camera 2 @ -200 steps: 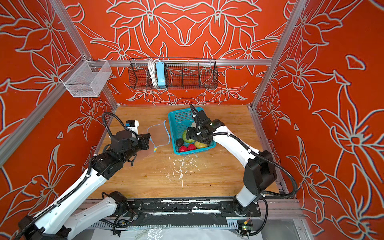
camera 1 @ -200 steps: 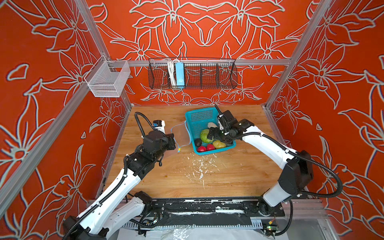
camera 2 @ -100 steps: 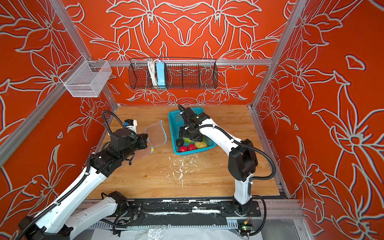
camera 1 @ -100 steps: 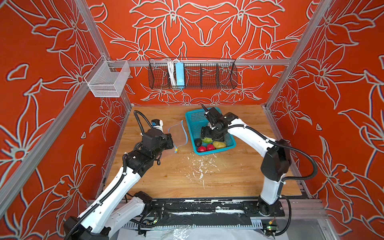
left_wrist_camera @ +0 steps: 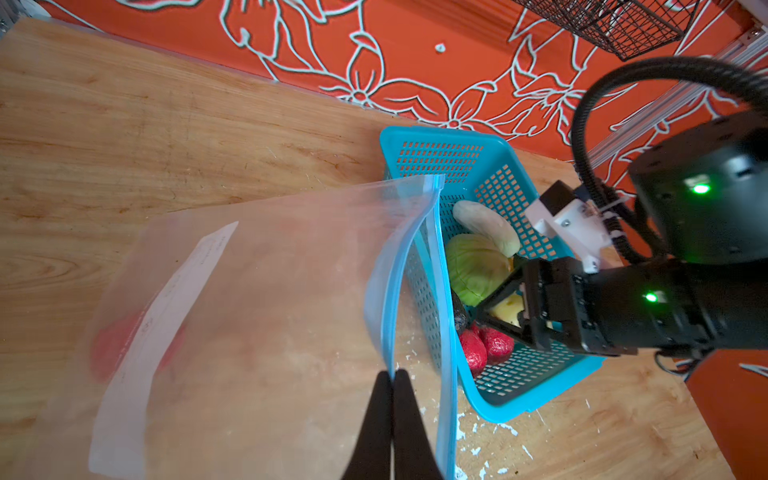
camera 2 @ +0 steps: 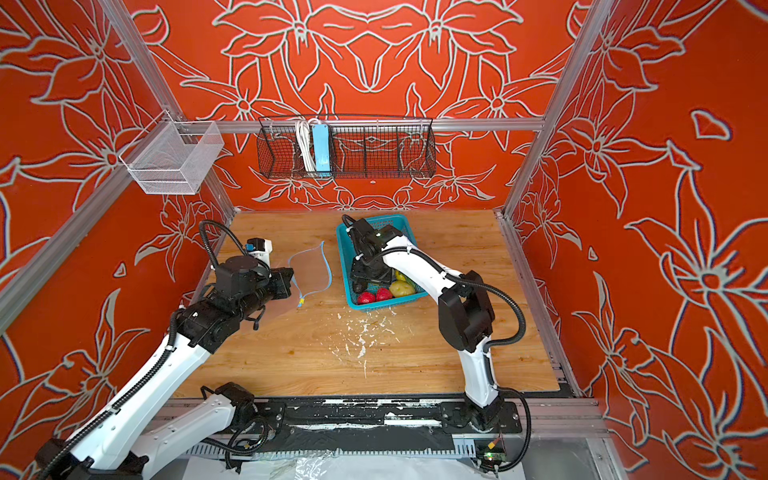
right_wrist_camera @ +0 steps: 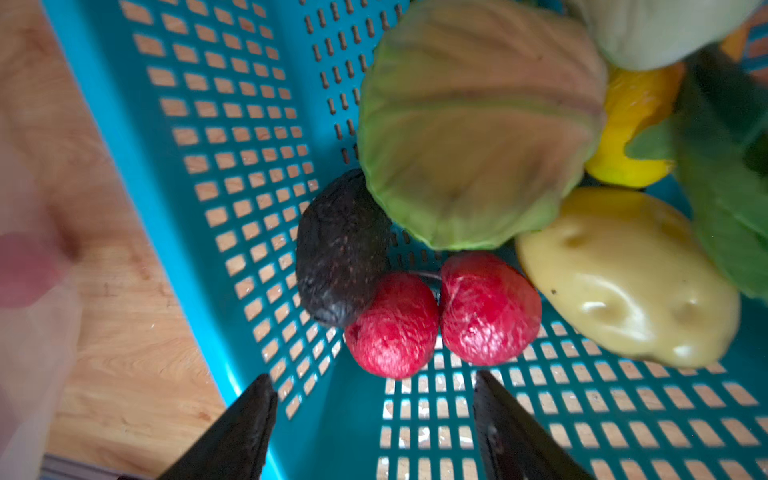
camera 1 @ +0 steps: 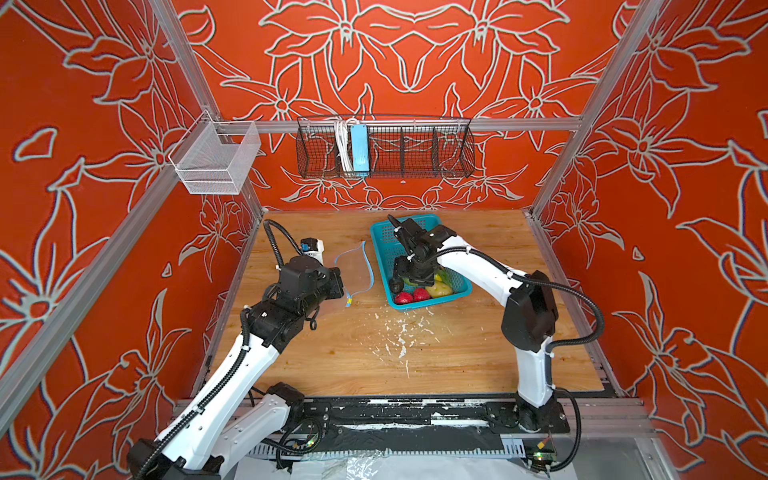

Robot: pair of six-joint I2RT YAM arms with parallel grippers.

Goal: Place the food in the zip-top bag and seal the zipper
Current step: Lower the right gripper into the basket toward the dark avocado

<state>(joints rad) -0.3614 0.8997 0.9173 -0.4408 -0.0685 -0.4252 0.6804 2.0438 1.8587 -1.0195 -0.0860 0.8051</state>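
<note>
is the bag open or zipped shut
Open: the bag mouth gapes, zipper lips apart, left gripper pinching one.

Both top views look down from high above the near edge of the worktop [camera 1: 457,365], facing the back wall [camera 1: 415,62]. They sit far enough off to take in the whole cell, and they share almost the same scene, slightly shifted sideways. The left wrist camera looks along the left gripper [left_wrist_camera: 392,376], low and near over the zip-top bag [left_wrist_camera: 249,291], toward the teal basket [left_wrist_camera: 440,137]. The right wrist camera looks past the right gripper [right_wrist_camera: 374,376] straight into that basket, very near. Both wrist views share the basket's food [right_wrist_camera: 478,124].
</note>
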